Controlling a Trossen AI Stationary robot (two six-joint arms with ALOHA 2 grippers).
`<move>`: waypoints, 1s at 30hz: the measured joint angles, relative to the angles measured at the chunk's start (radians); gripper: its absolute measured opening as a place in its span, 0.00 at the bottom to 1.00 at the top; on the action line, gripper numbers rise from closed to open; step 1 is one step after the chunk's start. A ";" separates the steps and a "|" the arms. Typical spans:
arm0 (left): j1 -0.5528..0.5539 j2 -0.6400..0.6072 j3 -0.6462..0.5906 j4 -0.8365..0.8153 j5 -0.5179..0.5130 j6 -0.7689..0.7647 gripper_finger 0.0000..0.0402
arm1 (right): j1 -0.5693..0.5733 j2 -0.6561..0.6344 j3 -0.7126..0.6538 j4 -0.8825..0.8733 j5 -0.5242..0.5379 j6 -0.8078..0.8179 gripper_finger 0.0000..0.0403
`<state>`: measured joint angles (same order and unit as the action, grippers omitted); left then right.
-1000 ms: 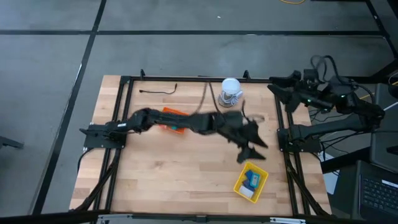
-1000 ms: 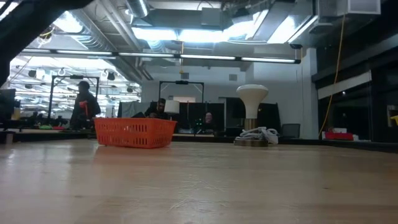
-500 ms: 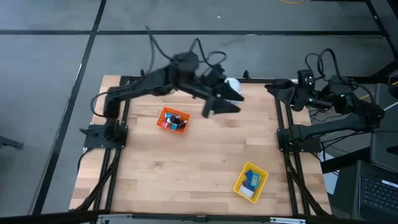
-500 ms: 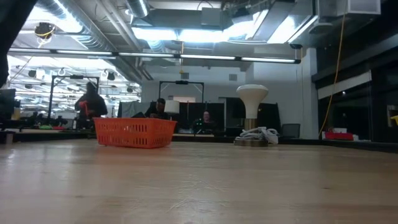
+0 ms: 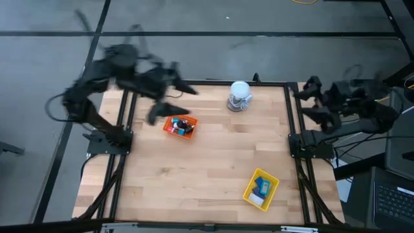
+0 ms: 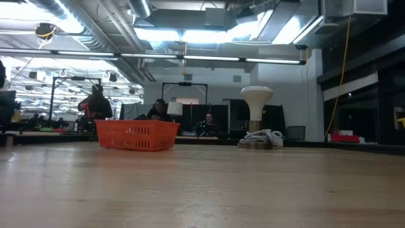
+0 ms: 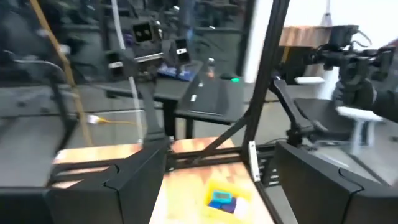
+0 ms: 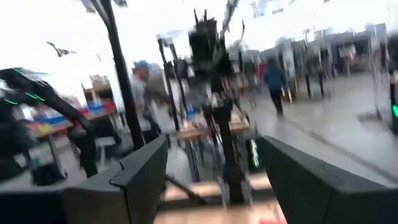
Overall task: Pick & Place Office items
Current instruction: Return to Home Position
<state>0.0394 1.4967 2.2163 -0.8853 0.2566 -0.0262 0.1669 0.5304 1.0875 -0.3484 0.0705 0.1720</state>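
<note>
Holding items (image 5: 261, 188): orange tray (image 5: 167, 123), yellow tray (image 5: 250, 188)

Looked straight down from above on the whole table (image 5: 194, 162); skimmed level across it at tabletop height toward the orange basket (image 6: 137, 134), shared overhead; peered outward from both wrists past jaws.

left end effector (image 5: 169, 98): motion-smeared, outline unclear | office items (image 5: 179, 125) in orange tray (image 5: 166, 125): too small to sort; low view, mesh wall hides them | yellow tray (image 5: 271, 182) contents: likewise unreadable
</note>
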 joint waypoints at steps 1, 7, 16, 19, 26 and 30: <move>-0.018 -0.057 -0.050 0.004 -0.044 0.003 0.73 | 0.011 -0.044 -0.032 0.018 0.006 -0.011 0.66; -0.141 -0.466 -0.540 0.283 -0.278 -0.028 0.73 | 0.036 -0.318 -0.244 0.033 0.081 -0.065 0.66; -0.239 -1.044 -1.408 0.835 -0.409 -0.129 0.73 | 0.020 -0.528 -0.340 -0.174 0.149 0.000 0.66; -0.251 -1.174 -1.580 0.900 -0.455 -0.147 0.73 | 0.013 -0.530 -0.340 -0.168 0.205 0.007 0.66; -0.257 -1.495 -1.869 0.953 -0.534 -0.160 0.73 | 0.009 -0.530 -0.327 -0.182 0.184 0.000 0.66; -0.258 -1.488 -1.926 0.936 -0.543 -0.214 0.73 | 0.007 -0.530 -0.362 -0.123 0.145 0.005 0.66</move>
<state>-0.2185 0.0087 0.2908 0.0509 -0.2861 -0.2404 0.1739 0.0002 0.7254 -0.4714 0.2157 0.1775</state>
